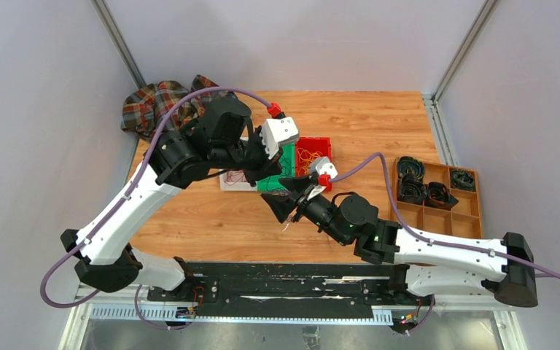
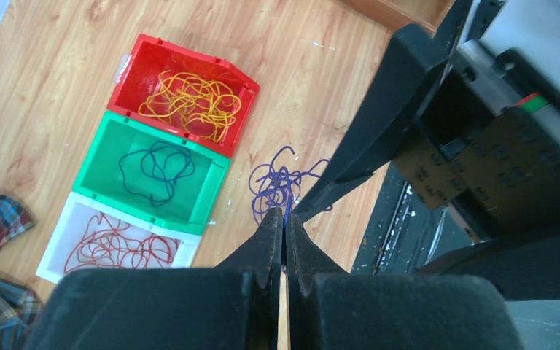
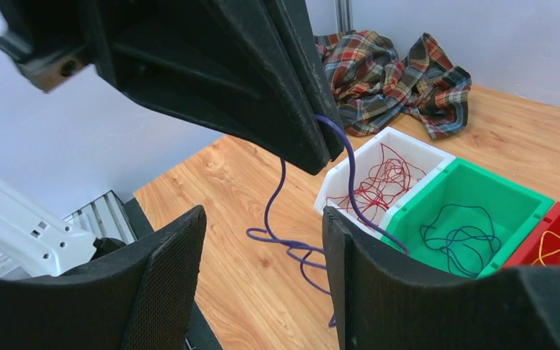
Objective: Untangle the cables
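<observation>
The right gripper (image 3: 261, 226) is nearest, on the arms' side of the green bin (image 2: 215, 182). Its jaws are partly open and there is nothing in them. Just past it, the left gripper (image 2: 285, 240) is squeezed tight on the purple cable (image 2: 273, 184), up in the air.

The rest of that cable hangs down in a loopy tangle in the air (the loops look knotted, but it is hard to be sure). If the left gripper moves fast, the whole tangle may swing as one lump, or the thin cable may slip out of the pinch. If the right gripper grabs two loops at once, the knot could pull tighter.

A swinging end could also drop into the green bin onto the dark cable (image 2: 157, 168), or into the white bin (image 2: 80, 208) of red cables (image 2: 117, 248) next to it. The red bin (image 2: 142, 65) of yellow cables (image 2: 189, 102) sits on the green bin's other side.
</observation>
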`<state>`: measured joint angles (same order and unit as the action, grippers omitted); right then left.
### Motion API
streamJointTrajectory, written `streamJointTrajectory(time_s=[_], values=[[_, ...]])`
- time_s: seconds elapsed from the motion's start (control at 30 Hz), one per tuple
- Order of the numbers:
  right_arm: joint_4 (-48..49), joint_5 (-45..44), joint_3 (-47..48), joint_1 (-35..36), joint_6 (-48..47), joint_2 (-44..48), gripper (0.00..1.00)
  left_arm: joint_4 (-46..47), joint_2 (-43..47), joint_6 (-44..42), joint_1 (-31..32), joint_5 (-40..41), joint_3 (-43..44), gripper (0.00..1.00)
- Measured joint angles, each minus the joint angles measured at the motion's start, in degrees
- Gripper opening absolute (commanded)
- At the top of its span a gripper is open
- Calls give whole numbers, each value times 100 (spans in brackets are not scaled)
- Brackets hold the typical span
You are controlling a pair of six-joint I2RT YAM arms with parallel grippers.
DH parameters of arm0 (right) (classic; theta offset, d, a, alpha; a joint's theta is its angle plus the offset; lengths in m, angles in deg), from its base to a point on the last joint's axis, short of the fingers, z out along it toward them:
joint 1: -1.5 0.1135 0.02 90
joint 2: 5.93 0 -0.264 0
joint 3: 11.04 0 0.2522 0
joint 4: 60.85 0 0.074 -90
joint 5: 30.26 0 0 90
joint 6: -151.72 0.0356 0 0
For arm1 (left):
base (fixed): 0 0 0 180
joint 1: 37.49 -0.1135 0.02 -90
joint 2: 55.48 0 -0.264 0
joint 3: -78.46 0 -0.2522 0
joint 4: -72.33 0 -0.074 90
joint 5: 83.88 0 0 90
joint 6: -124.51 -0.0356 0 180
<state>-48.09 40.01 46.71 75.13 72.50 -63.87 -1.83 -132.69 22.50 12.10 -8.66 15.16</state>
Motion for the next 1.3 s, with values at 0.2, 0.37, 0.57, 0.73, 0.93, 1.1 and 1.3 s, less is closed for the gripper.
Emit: streamJointTrajectory(time_s=[0.2,0.37,0.57,0.73,0.93,1.1,1.3], values=[[299,-151,22,0,-83,-387,55,13,96,166,0,-321,0,1],[446,-243,22,-2,-151,-612,39,15,210,258,0,-656,2,0],[511,-234,-22,-2,-68,-680,29,7,245,251,0,-704,144,1],[584,-221,-522,-2,278,-658,26,2,236,162,0,-608,577,0],[494,-136,-1178,-2,787,-658,28,-7,157,-44,0,-369,1235,0],[269,-125,-1486,-2,1137,-656,30,4,11,-203,0,-188,1744,0],[-52,-131,-2041,-2,1537,-496,31,15,-68,-413,0,-17,2006,0]])
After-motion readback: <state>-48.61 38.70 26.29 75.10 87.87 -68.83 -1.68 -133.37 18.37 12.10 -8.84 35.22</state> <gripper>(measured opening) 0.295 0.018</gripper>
